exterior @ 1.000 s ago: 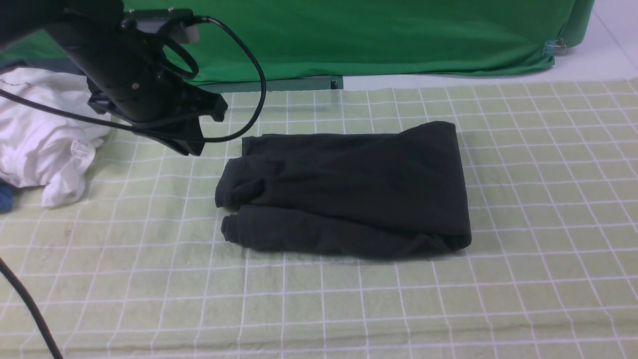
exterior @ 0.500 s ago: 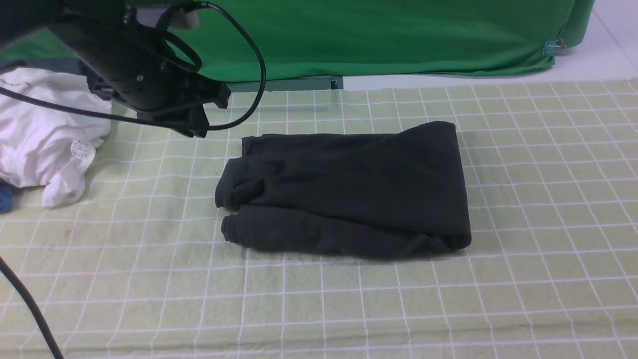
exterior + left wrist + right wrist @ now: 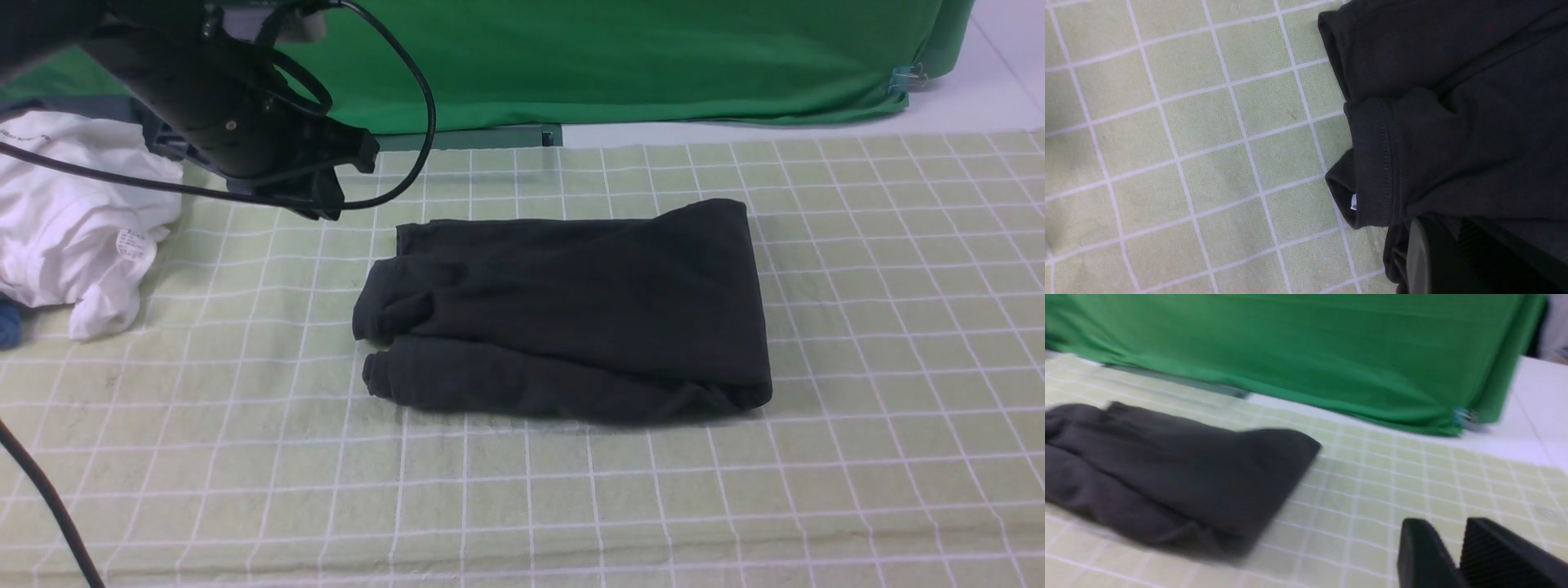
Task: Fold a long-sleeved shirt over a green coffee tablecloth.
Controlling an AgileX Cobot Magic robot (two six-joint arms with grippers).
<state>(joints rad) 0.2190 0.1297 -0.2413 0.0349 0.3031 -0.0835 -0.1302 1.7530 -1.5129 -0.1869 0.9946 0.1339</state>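
Note:
The long-sleeved shirt point(image 3: 571, 310) lies folded into a black rectangle on the green coffee tablecloth point(image 3: 245, 457), with its cuffs and rolled edges at the left end. No print shows on it. My left gripper point(image 3: 325, 211) hangs raised above the cloth, off the shirt's far-left corner and not touching it. In the left wrist view the shirt's hem point(image 3: 1376, 163) lies below the left gripper point(image 3: 1443, 253), whose fingers look shut with nothing held. My right gripper point(image 3: 1457, 547) is out of the front view. It is partly open and empty over the bare tablecloth point(image 3: 1392, 477), well to the side of the shirt point(image 3: 1167, 477).
A crumpled white garment point(image 3: 73, 220) lies at the left edge, with a bit of blue fabric point(image 3: 6, 327) beside it. A plain deep-green backdrop cloth point(image 3: 612, 57) hangs along the far side, held by a clip point(image 3: 902, 79). A black cable point(image 3: 49, 506) crosses the near-left corner.
My left arm has risen and drawn back from the shirt's far-left corner. The shirt has not moved.

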